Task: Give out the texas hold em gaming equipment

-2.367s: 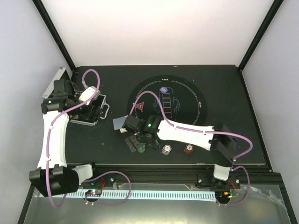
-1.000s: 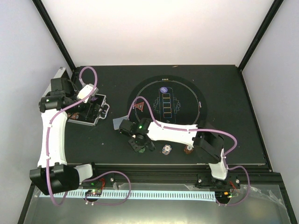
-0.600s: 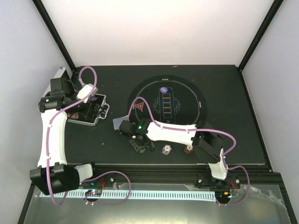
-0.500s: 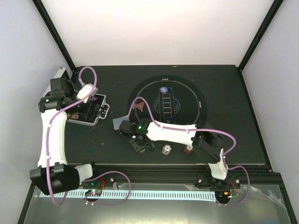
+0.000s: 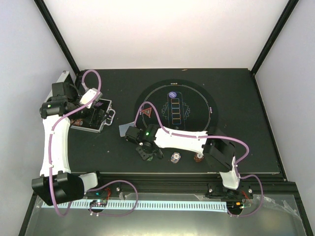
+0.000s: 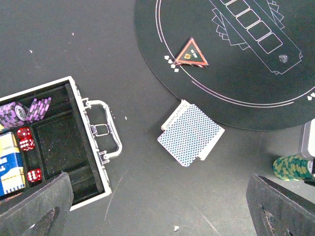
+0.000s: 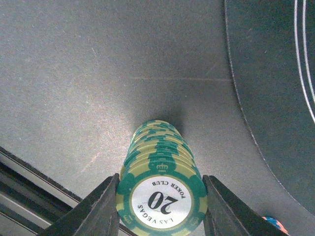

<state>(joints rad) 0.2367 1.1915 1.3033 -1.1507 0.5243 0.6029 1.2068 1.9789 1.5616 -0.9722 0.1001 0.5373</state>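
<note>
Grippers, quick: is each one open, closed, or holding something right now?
Left gripper: open, holding nothing.
Right gripper: closed on the green chips.

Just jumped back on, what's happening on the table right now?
The right gripper is on the stack of green chips standing near the front edge of the table, with a finger pressed against each side. The left gripper hangs open and empty near the open case. The cards lie between the case and the mat, and the red triangle marker sits on the mat.
</note>
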